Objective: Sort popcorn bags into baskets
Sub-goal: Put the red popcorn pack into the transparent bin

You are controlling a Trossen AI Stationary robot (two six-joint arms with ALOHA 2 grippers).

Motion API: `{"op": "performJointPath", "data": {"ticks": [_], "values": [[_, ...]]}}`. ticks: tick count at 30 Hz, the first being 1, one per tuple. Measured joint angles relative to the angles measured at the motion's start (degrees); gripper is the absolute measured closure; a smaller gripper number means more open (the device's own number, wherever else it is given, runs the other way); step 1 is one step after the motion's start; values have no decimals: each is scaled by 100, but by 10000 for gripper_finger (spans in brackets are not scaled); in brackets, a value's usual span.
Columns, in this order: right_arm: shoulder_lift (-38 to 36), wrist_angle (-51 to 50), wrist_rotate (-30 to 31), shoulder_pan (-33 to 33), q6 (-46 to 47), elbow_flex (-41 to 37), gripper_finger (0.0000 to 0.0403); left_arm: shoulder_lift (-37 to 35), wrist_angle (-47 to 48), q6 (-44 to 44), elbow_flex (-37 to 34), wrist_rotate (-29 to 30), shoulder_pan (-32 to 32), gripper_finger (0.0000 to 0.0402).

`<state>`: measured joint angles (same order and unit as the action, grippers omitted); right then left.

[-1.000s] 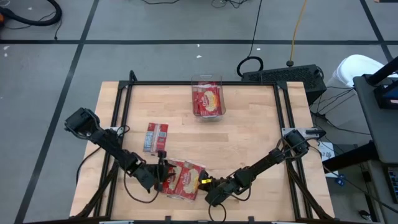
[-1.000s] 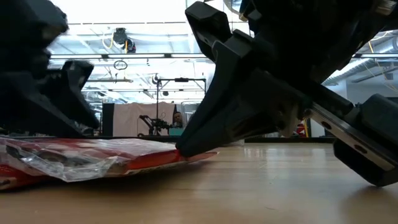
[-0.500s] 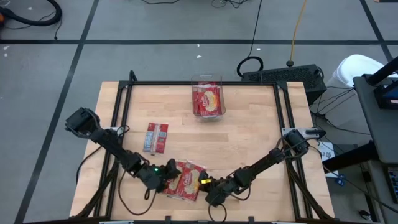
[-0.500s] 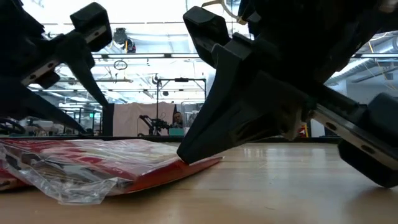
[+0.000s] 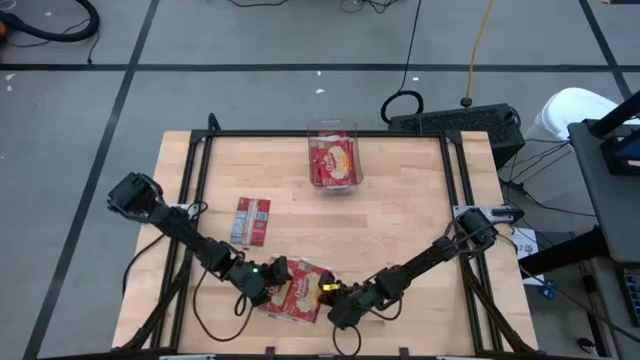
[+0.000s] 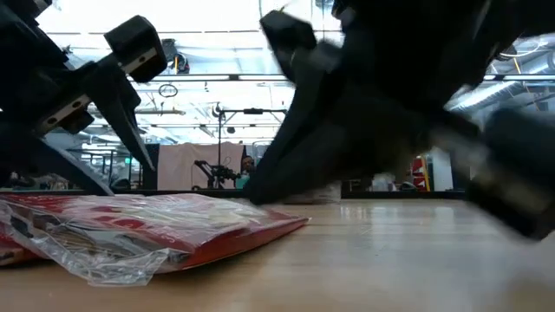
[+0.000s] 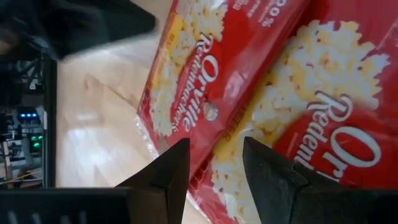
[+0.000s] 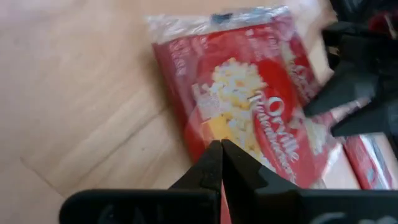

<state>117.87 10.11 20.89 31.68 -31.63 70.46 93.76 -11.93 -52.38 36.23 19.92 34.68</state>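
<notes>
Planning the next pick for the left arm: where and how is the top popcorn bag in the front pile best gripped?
Probably by the top popcorn bag's free long edge, from above on the left side. It lies flat on other bags, its wrapper rim slightly lifted. The left tool hangs open over it; the right tool, shut, sits at the opposite edge.

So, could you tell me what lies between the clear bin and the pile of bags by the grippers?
Only bare tabletop, as the high view shows, between the bin and the pile. One lone bag lies off to the left.
</notes>
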Motion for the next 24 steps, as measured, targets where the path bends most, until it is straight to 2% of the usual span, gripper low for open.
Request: {"op": "performJointPath", "data": {"ticks": [7, 12, 24], "values": [[-212, -533, 202, 274, 583, 9, 378, 205, -135, 11, 2, 7, -7, 250], [-76, -738, 307, 164, 697, 7, 363, 445, -608, -159, 5, -20, -66, 250], [-9, -720, 278, -215, 578, -72, 392, 694, -1133, -349, 13, -54, -114, 250]]}}
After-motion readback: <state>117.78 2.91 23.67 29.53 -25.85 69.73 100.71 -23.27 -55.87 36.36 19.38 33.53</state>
